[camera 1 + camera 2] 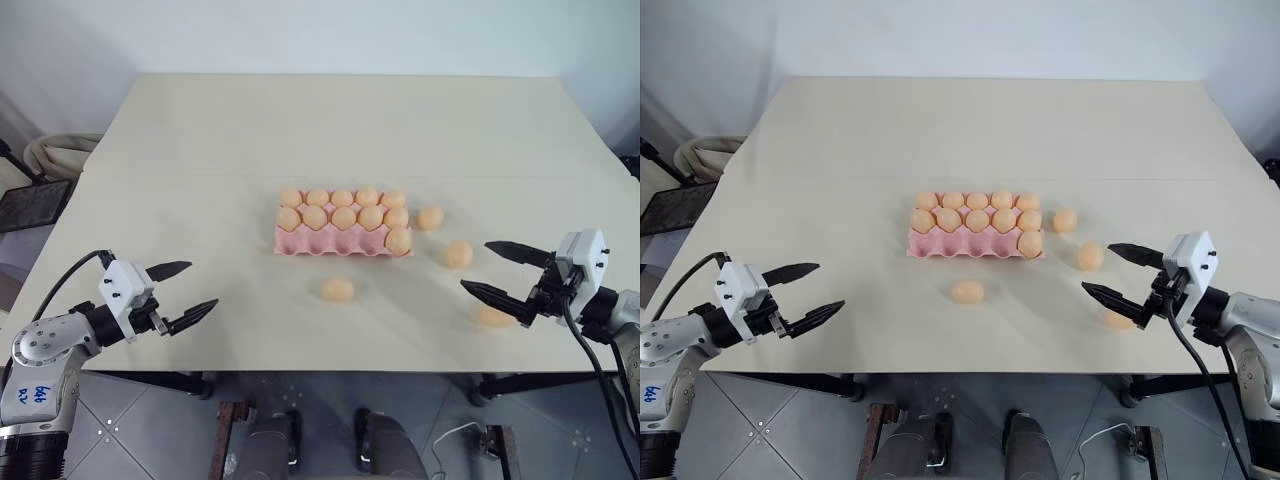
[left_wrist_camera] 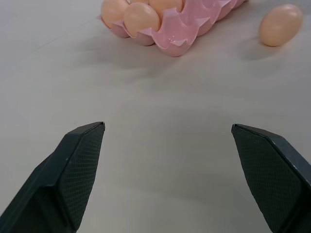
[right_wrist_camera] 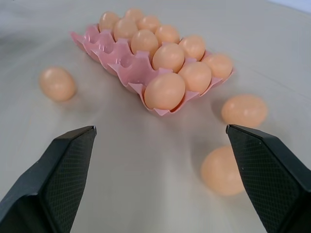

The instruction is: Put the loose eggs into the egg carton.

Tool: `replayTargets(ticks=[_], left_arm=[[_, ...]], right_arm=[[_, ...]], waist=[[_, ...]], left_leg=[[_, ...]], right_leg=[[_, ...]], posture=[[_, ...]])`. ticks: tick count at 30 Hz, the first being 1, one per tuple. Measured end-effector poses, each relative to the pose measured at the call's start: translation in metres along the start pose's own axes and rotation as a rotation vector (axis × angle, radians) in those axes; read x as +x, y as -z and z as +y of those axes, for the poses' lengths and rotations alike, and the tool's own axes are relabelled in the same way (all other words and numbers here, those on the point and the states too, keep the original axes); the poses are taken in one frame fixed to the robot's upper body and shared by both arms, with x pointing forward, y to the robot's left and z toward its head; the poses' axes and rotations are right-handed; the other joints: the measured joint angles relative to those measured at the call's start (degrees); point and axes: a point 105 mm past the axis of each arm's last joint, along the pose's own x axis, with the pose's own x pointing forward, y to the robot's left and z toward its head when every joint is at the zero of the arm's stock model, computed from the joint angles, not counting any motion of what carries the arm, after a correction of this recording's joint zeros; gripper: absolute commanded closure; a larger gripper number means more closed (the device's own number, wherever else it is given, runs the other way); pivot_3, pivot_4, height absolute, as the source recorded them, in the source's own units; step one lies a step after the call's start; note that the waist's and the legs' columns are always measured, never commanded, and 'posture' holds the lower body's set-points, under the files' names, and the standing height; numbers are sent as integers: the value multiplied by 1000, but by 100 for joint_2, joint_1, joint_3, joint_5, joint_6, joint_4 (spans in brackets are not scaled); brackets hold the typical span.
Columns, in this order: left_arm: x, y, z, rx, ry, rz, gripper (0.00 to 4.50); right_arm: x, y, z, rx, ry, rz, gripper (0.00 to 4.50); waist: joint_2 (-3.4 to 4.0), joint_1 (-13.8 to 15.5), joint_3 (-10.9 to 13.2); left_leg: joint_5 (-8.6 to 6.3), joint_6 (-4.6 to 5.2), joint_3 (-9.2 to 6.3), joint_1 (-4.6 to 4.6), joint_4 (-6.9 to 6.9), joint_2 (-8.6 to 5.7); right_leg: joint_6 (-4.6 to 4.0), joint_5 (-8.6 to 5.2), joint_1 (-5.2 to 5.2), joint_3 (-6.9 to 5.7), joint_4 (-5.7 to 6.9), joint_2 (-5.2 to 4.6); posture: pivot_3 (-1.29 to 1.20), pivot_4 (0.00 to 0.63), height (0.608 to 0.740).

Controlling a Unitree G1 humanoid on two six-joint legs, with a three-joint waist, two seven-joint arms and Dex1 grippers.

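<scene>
Where the right pincer (image 1: pixel 505 270) hovers spread, it half-hides one egg (image 1: pixel 493 317).

one pink egg carton (image 1: pixel 330 243) is sitting on the table, and eleven eggs (image 1: pixel 343 217) are resting in its cups: five in the back row, five in the middle, one in the front row's right end. four loose eggs (image 1: pixel 337 290) are lying on the one table (image 1: pixel 200 150) outside the carton.
</scene>
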Motion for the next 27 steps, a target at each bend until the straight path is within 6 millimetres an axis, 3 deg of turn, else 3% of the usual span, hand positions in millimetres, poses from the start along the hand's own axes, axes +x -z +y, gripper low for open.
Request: replayTargets(ticks=[6,14,19,27], left_arm=[[8,-5,-2,0,30,-17,34],[45,-31,-25,39,235,-109,34],[64,-41,-38,57,344,-159,34],[76,-45,-52,58,428,-182,34]], right_arm=[[3,-1,5,-4,7,-9,0],[-46,1,7,-4,180,19,0],[-87,14,12,23,298,79,0],[-126,30,25,61,348,179,0]], waist=[[0,4,0],[0,159,-1],[1,150,-2],[1,130,-2]], left_leg=[[0,0,0,0,0,0],[0,-1,5,3,4,0],[1,0,21,6,8,0],[1,0,43,33,9,11]], right_leg=[[0,0,-1,0,2,0],[1,1,6,-10,4,0],[8,4,9,-3,7,1],[7,6,19,21,17,14]], posture=[[0,150,740],[0,150,740],[0,150,740],[0,150,740]])
